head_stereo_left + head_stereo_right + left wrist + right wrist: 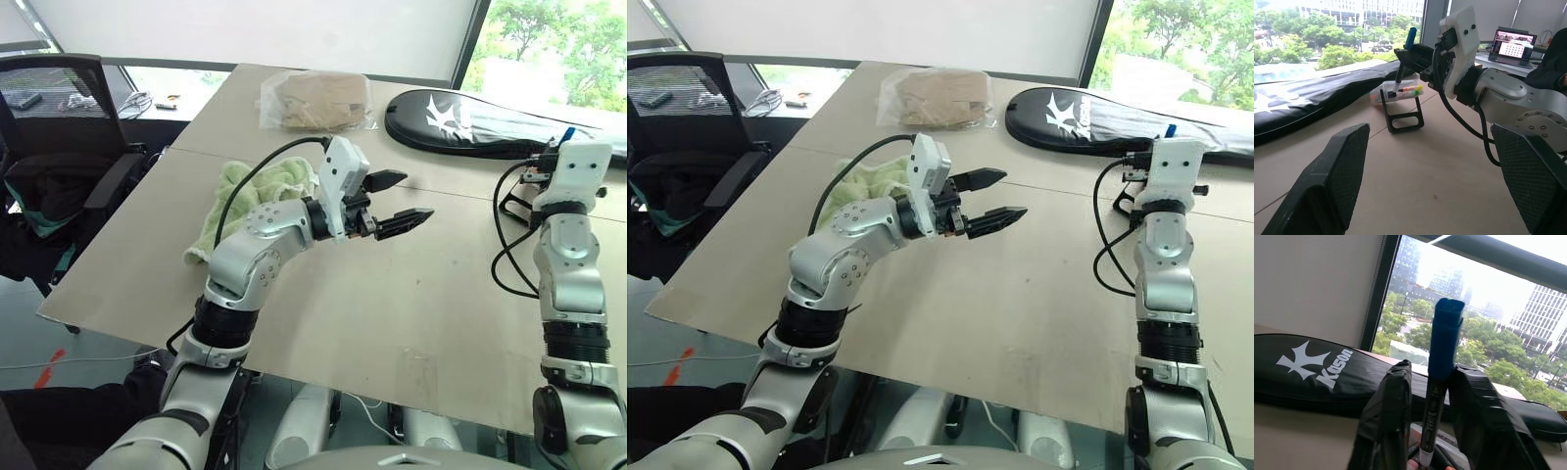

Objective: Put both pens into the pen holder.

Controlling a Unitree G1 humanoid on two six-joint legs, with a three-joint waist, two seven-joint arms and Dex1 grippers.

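The pen holder [1403, 117], a small black frame with a white top of coloured marker ends, stands on the table at the right. A blue-capped pen [1444, 338] stands upright with its pale tip down in the holder. My right gripper [1432, 367] is around its barrel, open, with a gap showing between one finger and the pen. An orange end [1374, 97] sticks out at the holder's side; whether it is the other pen I cannot tell. My left gripper [415, 196] hangs open and empty over the table's middle, pointing towards the holder.
A long black racket bag [490, 122] lies behind the holder. A green cloth [255, 191] and a plastic bag with brown contents [313, 98] lie at the left and back. An office chair [59, 147] stands off the table's left edge. A laptop [1511, 46] sits beyond.
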